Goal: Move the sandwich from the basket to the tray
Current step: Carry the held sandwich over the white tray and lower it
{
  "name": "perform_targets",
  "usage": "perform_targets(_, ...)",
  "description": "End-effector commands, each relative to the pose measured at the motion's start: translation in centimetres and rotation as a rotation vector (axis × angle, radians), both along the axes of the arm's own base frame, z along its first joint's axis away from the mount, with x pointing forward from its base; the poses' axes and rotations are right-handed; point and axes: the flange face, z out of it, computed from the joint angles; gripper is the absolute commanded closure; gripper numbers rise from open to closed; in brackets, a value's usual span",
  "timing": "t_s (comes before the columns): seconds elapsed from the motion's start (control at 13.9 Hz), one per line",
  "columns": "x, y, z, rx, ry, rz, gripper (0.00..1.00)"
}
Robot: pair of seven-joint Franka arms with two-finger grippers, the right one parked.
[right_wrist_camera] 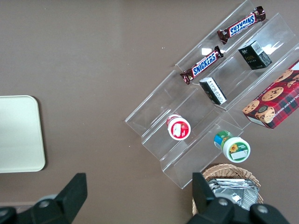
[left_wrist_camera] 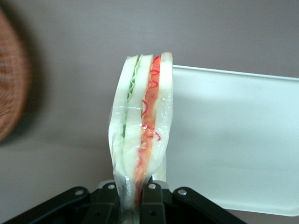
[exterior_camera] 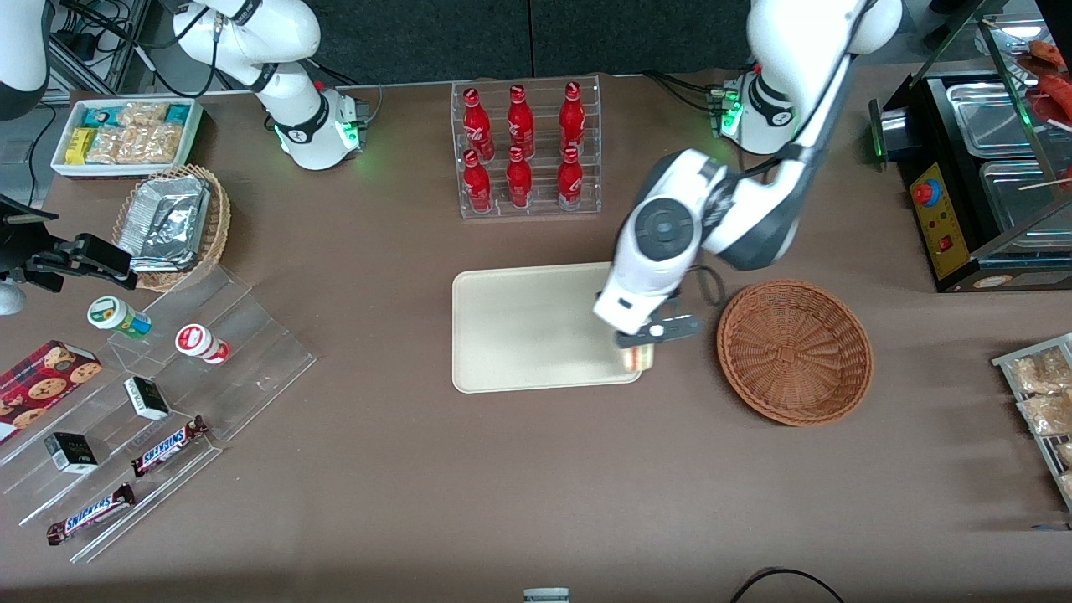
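My left gripper (exterior_camera: 643, 345) hangs over the tray's corner nearest the basket, shut on the sandwich (exterior_camera: 641, 358). In the left wrist view the sandwich (left_wrist_camera: 142, 126) stands wrapped in clear film between the black fingers (left_wrist_camera: 108, 205), its green and red filling stripes showing, with the gripper (left_wrist_camera: 131, 205) pinching its lower end. The cream tray (exterior_camera: 519, 331) lies flat in the middle of the table; its rim (left_wrist_camera: 233, 74) runs beside the sandwich. The reddish-brown wicker basket (exterior_camera: 794, 350) sits beside the tray toward the working arm's end, with nothing in it, and its edge (left_wrist_camera: 11, 88) shows in the wrist view.
A clear rack of red bottles (exterior_camera: 526, 146) stands farther from the front camera than the tray. A tan basket with foil packets (exterior_camera: 172, 222), a white snack bin (exterior_camera: 126, 134) and clear steps with snacks (exterior_camera: 151, 410) lie toward the parked arm's end. A black warmer (exterior_camera: 980, 176) stands at the working arm's end.
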Motion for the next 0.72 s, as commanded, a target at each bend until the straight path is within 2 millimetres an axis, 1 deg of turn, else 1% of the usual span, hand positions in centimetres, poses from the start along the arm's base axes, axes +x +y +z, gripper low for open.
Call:
perform_targets(0.0,0.1,-4.5,-1.6,-0.041,0.003,-0.063,1.00)
perform_targets(0.07,-0.2,-5.8,-2.2,-0.054,0.004,-0.076,1.00)
perform_targets(0.29,-2.7,-9.9,-4.6,-0.057,0.011,-0.127,1.00)
perform_targets(0.5,-3.1,-11.0,-6.7,-0.046,0.024,-0.142,1.00)
perform_targets(0.65,-3.0,-11.2,-7.7,-0.045,0.021,-0.131,1.00)
